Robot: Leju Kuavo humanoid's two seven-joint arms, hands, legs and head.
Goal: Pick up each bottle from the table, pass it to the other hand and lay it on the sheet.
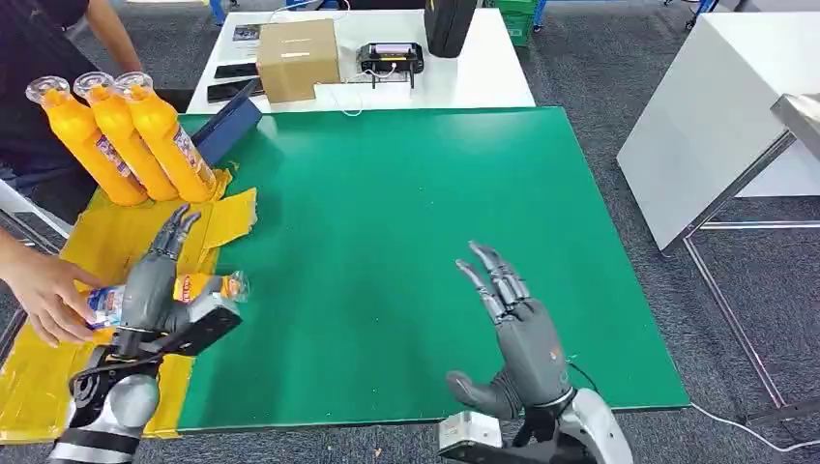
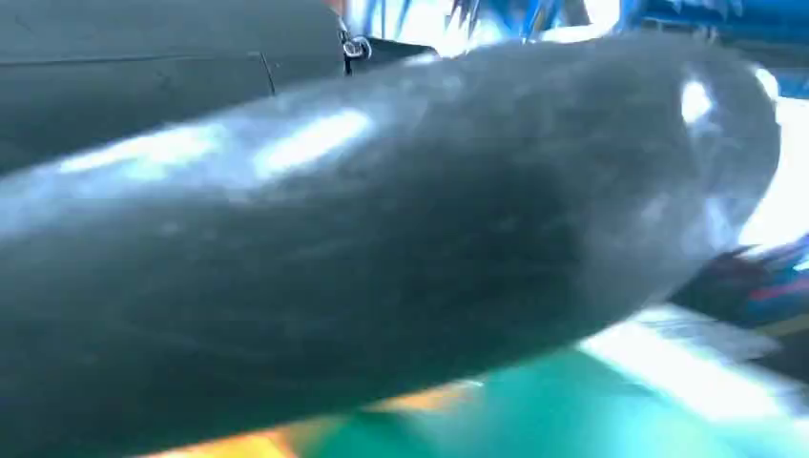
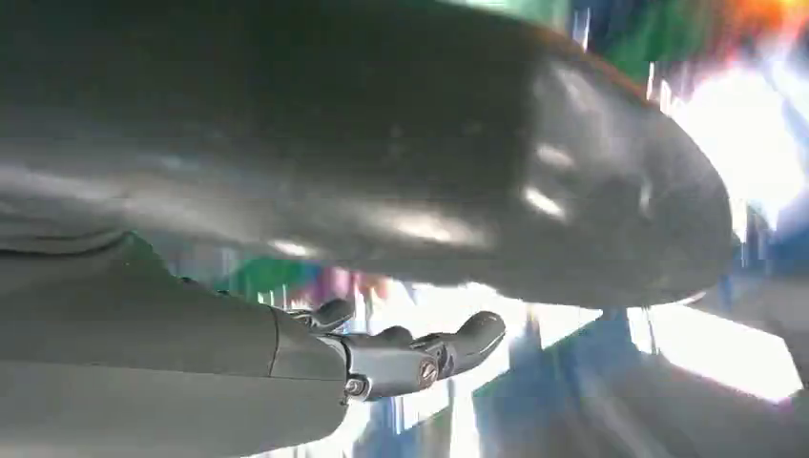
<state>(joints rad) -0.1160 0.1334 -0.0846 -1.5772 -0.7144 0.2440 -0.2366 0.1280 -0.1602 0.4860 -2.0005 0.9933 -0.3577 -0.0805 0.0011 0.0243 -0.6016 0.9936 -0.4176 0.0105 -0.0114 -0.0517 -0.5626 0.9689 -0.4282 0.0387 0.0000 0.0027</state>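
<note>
You have three orange bottles [image 1: 126, 135] already on the yellow sheet [image 1: 39, 377]. A fourth bottle [image 1: 198, 287] lies under your left hand [image 1: 155, 285], whose fingers look extended; whether they grasp it, I cannot tell. A person's hand [image 1: 43, 295] touches it too. Your right hand [image 1: 517, 329] is released, over the green counter [image 1: 387, 242].

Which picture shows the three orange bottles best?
The head view: the three bottles stand side by side on the yellow sheet, caps and labels visible. The left wrist view gives an orange blur at most; the right wrist view, a blurred orange patch.
</note>
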